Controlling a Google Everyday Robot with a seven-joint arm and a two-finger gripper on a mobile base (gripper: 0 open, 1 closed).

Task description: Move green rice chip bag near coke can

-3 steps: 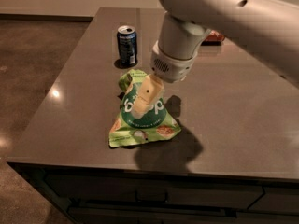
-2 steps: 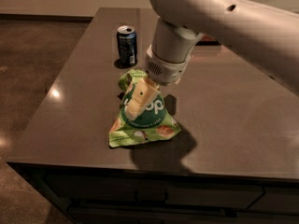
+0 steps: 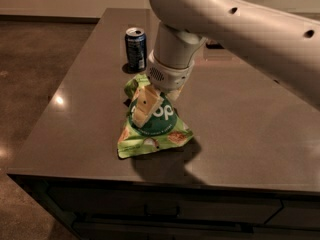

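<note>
The green rice chip bag stands crumpled on the dark table, near the front left. Its dark-green circle faces me. My gripper comes down from above on the bag's upper part and is closing on it. One pale finger lies across the front of the bag. The bag's lower edge rests at or just above the tabletop, over its own shadow. The coke can does not show; my arm covers the table's far middle.
A dark blue can with a silver top stands upright behind the bag, near the table's far left. The table's left edge and front edge are close. Bare tabletop lies to the right of the bag.
My arm has swung a little to the left and closer to the camera. The bag stays in about the same place, with the gripper now closing on it.
</note>
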